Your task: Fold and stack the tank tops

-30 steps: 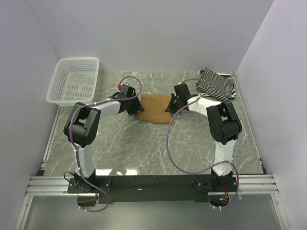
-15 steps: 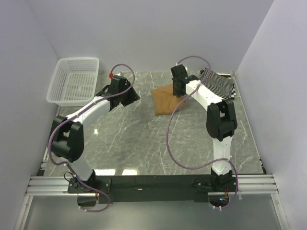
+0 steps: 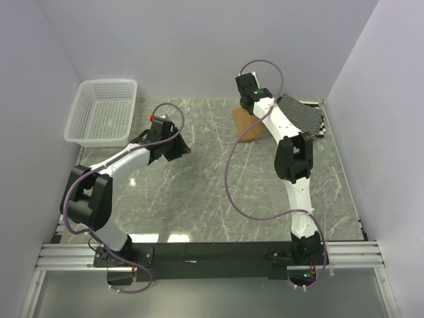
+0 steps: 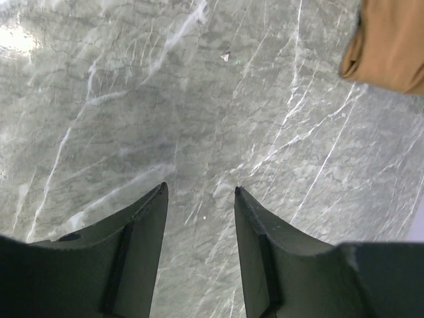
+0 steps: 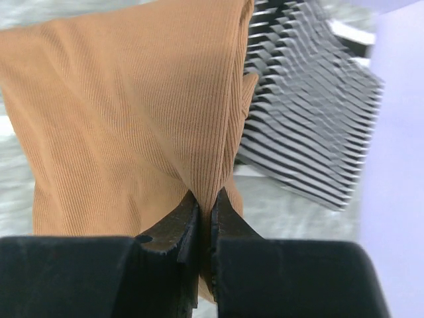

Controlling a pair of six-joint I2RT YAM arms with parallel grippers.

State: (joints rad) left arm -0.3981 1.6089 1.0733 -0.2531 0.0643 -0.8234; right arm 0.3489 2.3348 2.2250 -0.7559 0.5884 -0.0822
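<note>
Tank tops update, working from the near edge back. Nothing cloth sits on the near half of the marble table [image 3: 199, 199]. Mid-table on the left, the left gripper [image 4: 199, 190] hovers with its jaws spread and nothing between them, just bare stone below.

Further back, the right gripper [image 5: 204, 199] is clamped tight on the tan-brown top [image 5: 132, 112], pinching a ridge of the fabric. That top hangs from the pinch as a doubled-over bundle at the far middle of the table [image 3: 250, 129]; I can't tell if its lower end touches the surface. It's ribbed knit, soft and droopy, with one clean folded edge on its right side.

Just beside it, in the far right corner, the black-and-white striped top [image 3: 301, 116] lies flat and looks folded already. A third top, black-and-white checkered, peeks out from under it.

So my read: two folded and parked, the tan one folded-ish and waiting to land on that stack. The white basket [image 3: 103, 112] sits in the far left corner.
</note>
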